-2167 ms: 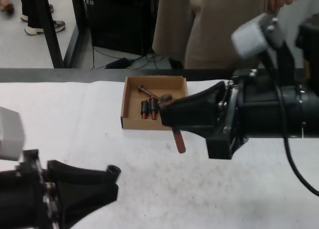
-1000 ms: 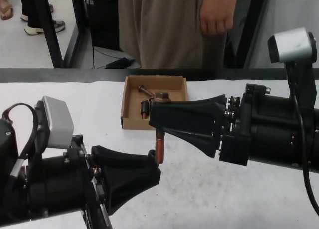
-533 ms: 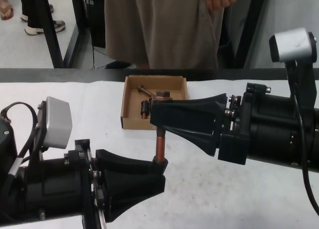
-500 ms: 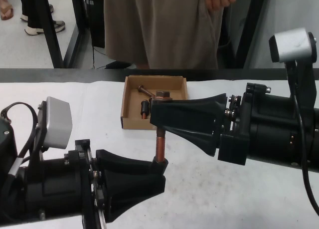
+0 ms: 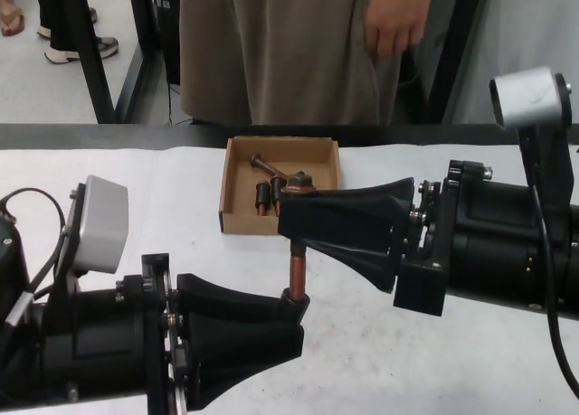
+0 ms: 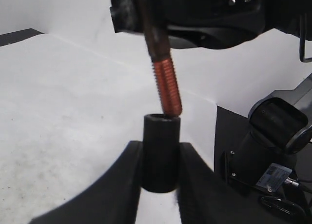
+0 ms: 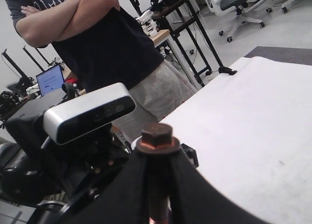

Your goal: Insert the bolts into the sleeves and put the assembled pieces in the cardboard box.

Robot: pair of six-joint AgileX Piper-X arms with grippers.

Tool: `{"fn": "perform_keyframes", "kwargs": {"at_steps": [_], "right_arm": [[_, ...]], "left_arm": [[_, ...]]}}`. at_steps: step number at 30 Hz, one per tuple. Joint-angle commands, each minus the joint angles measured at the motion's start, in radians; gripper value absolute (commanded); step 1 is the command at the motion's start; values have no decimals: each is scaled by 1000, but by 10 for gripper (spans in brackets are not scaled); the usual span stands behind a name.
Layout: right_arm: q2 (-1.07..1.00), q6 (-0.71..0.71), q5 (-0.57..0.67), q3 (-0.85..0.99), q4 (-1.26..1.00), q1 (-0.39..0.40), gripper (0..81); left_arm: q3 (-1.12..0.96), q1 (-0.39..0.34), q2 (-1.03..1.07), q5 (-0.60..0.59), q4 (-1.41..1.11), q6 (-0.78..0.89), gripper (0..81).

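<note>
I count two grippers, each holding one part. My left gripper (image 6: 161, 158) is closed on one black sleeve (image 6: 160, 153), pinched by its sides between both fingers. My right gripper (image 5: 294, 212) is closed on one copper-coloured bolt (image 5: 295, 268), clamped just under its hex head. The sleeve stands upright with its open mouth up. The bolt's long axis is close to vertical (slightly tilted in the left wrist view), with the head up and the threaded end down. Its tip is at the sleeve's mouth, and I cannot tell whether it has gone in. Both parts are held above the white surface (image 5: 407, 361), nearer its front edge than its far edge.

The one cardboard box (image 5: 271, 223) sits at the middle of the far edge. In it I see one loose bolt (image 5: 262, 164) lying flat and two sleeved pieces (image 5: 262, 196) side by side, one partly hidden behind my right gripper.
</note>
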State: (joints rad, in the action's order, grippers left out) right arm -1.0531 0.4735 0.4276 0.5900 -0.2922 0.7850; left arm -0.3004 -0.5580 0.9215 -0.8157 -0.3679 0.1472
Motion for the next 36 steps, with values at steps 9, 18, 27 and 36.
{"fn": "perform_keyframes", "kwargs": {"at_steps": [9, 18, 27, 36], "right_arm": [[6, -55, -3, -3, 27, 1, 2], [6, -55, 17, -5, 27, 1, 2], [36, -55, 38, -5, 27, 1, 2], [43, -21, 167, -5, 40, 1, 1]], "left_arm": [[-5, -4, -1, -69, -73, 25, 8], [-5, -4, -1, 56, -241, 219, 8], [-5, -2, -1, 165, -303, 352, 8], [-5, -2, -1, 193, -311, 361, 8]]}}
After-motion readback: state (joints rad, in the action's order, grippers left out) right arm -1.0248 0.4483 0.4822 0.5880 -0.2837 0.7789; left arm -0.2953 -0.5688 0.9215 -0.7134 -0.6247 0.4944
